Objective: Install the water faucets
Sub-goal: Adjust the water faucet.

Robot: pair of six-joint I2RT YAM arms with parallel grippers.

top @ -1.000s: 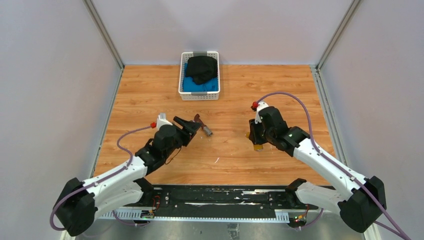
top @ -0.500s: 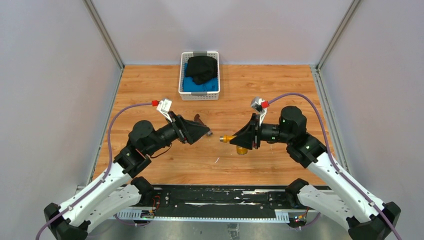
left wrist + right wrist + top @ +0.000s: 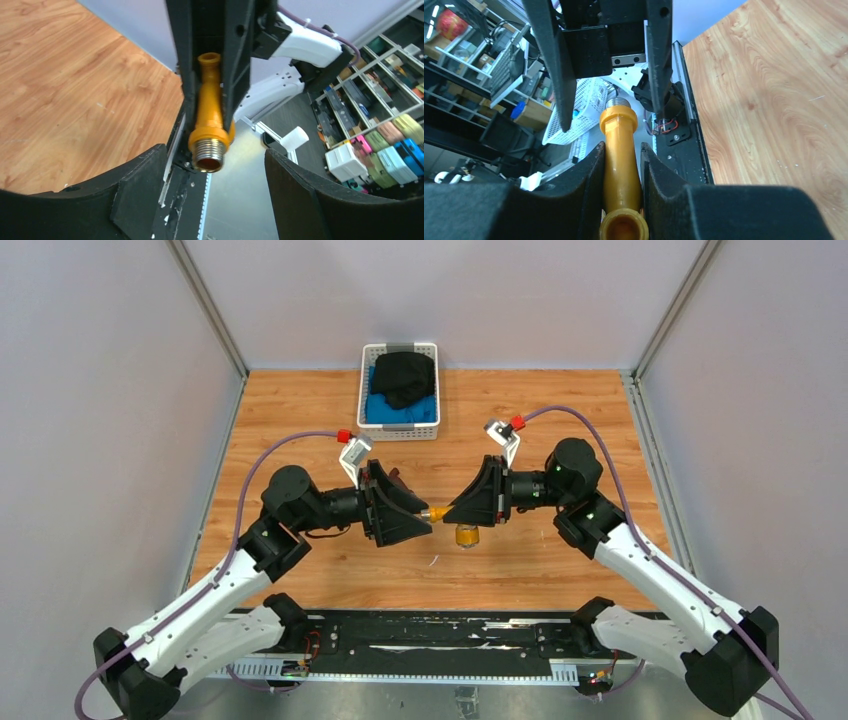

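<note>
Both arms had swung together above the worktop (image 3: 560, 410), the right jaws clamped on the brass faucet (image 3: 209, 112), its threaded end now between the left jaws, open and empty, suggesting a regrasp.

Overhead camera looks down on the whole table (image 3: 500, 410) from the near edge; both wrist cameras, facing each other close-up, share the brass faucet (image 3: 209, 120).

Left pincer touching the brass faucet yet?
Apart. Left wrist view: the brass faucet sits between the fingers of the open left pincer, with clear gaps on both sides.
</note>
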